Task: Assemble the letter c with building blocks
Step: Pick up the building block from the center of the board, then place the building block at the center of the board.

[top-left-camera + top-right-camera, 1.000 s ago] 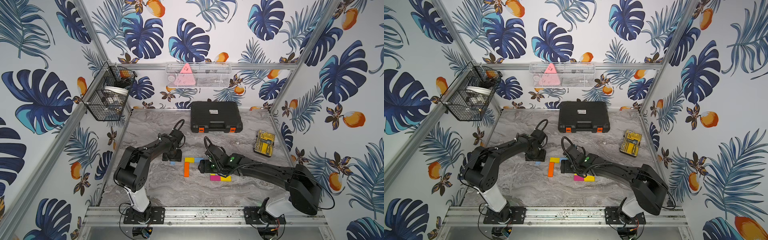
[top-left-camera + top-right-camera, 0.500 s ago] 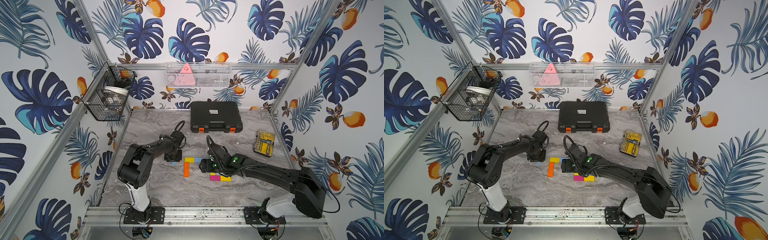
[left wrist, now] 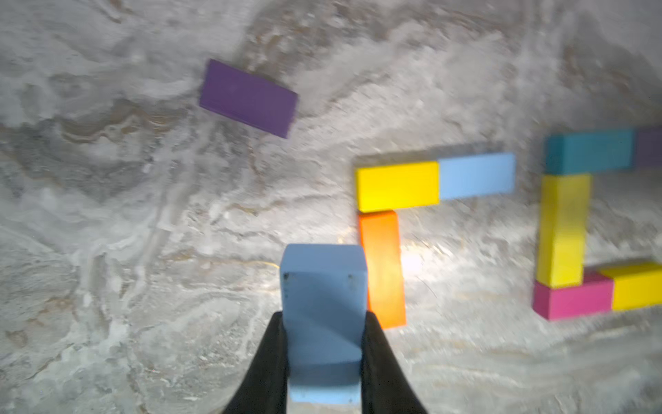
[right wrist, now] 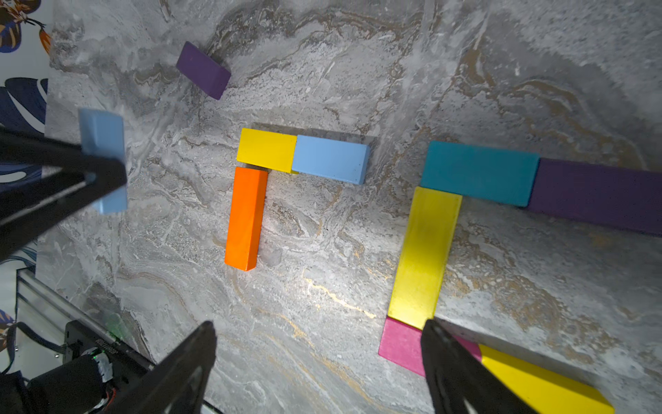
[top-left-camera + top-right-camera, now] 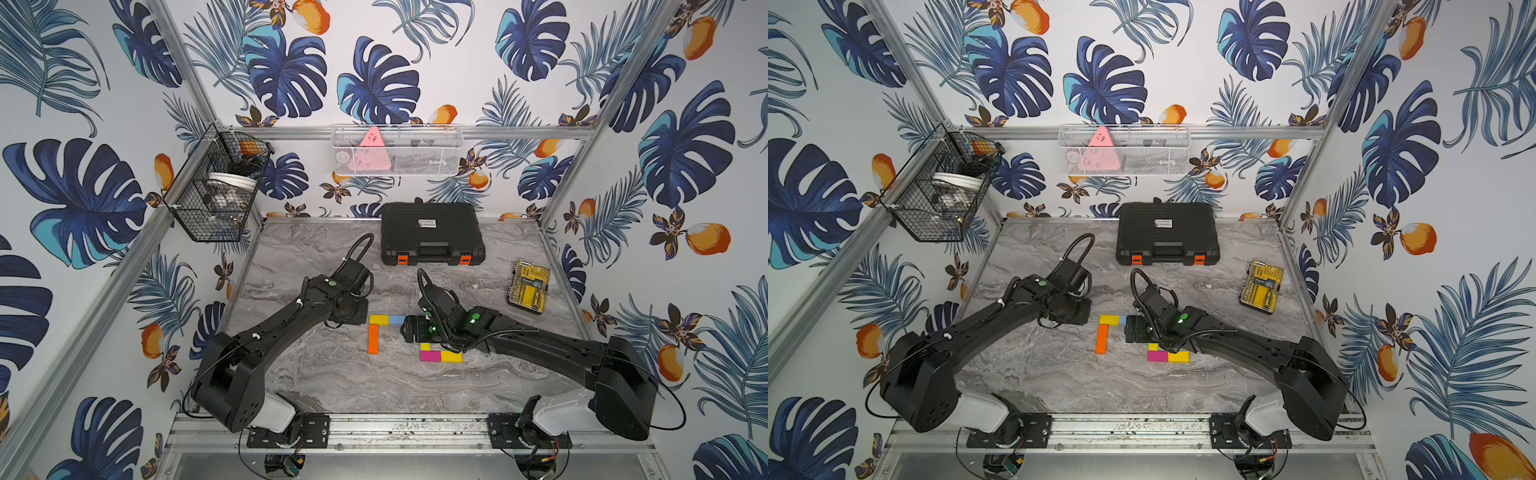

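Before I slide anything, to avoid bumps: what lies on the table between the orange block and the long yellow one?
Nothing: the table between the orange block and long yellow block is bare, as the right wrist view shows.

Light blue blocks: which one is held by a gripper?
The light blue block clamped in the left gripper. The other light blue block lies on the table, end to end with a yellow block.

Orange block (image 4: 246, 218), teal block (image 4: 480, 172), light blue block (image 3: 322, 315), grey marbled tabletop (image 4: 322, 358), blue leaf-print walls (image 5: 374, 83)
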You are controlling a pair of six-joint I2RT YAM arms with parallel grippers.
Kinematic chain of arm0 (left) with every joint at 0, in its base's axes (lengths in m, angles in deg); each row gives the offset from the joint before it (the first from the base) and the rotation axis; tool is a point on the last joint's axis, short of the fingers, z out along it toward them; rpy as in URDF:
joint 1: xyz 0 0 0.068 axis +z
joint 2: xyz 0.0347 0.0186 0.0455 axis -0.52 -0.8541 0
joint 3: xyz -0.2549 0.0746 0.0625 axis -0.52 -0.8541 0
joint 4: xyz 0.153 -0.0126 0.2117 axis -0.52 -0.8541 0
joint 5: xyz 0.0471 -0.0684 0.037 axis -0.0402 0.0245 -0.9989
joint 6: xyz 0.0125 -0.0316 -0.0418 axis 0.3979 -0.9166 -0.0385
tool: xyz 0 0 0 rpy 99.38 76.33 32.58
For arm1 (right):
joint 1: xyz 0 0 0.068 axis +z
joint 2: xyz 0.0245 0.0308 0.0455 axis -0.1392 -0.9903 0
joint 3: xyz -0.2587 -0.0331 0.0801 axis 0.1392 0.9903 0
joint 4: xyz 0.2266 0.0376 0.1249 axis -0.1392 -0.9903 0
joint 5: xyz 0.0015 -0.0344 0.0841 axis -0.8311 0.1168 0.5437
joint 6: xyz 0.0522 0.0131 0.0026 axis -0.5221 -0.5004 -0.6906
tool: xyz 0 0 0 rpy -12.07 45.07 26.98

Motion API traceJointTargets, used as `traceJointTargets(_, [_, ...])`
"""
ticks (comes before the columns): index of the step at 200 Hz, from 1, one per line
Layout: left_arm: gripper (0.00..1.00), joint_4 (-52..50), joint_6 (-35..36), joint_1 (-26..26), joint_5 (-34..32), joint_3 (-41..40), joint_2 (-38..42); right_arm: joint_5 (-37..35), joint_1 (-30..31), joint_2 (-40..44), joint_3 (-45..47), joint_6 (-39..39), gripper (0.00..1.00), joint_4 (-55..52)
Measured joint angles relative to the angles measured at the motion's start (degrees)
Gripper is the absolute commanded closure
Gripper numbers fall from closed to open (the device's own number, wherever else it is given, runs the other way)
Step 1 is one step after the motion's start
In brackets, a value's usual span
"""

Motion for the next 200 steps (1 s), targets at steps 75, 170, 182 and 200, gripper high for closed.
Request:
traceJointTargets(75, [1.0, 0.15, -3.54, -26.82, -0.31, -5.9, -4.85, -2.71, -0.13, 7.45, 4.79, -1.29, 0.09, -5.29])
traceJointTargets(170, [0.36, 6.03, -6.19, -25.53, -2.64, -8.87, -8.26, -3.96, -0.13, 8.85, 4.94, -1.55, 0.1, -8.98])
traceJointTargets(182, [0.29, 6.05, -6.19, -23.89, -2.64, -9.11, -6.45, -3.96, -0.13, 9.03, 5.07, -1.57, 0.1, -9.07])
traceJointTargets(200, [0.23, 5.99, -6.16, -21.53, -2.19, -9.18, -3.65, -3.96, -0.13, 9.09, 5.22, -1.73, 0.1, -9.31])
